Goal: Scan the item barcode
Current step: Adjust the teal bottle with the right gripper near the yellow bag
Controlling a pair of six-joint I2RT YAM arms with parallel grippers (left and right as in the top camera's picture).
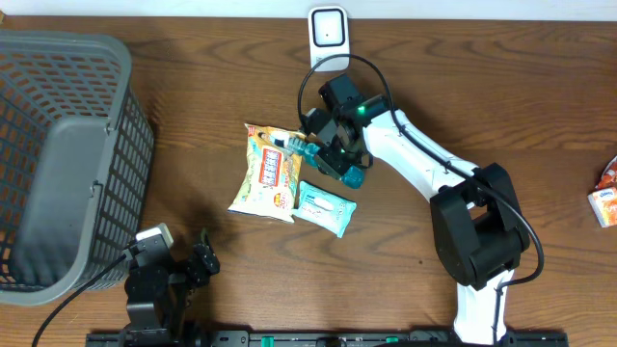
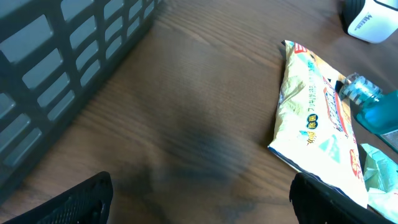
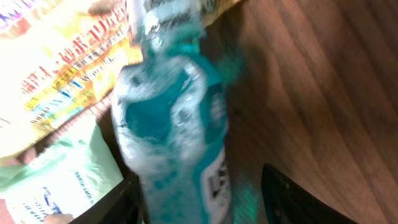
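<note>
Lying on its side between the fingers of the right claw (image 1: pixel 334 160), the clear plastic bottle of teal liquid (image 3: pixel 171 124) is seen at the middle of the brown wooden table (image 1: pixel 482 87).

The bottle's capped end is laid over the yellow crinkled snack bag (image 1: pixel 265 173), just beside the pale green wipes packet (image 1: pixel 325 207). The right claw is released: in the blurred wrist view its fingers are spread wider than the bottle, and a gap is left on one side. The white barcode scanner (image 1: pixel 329 37) is placed near, at the table's far edge. The left claw (image 2: pixel 199 205) is spread wide with nothing in it, well apart from the bottle, beside the grey plastic mesh basket (image 1: pixel 58 145).
</note>
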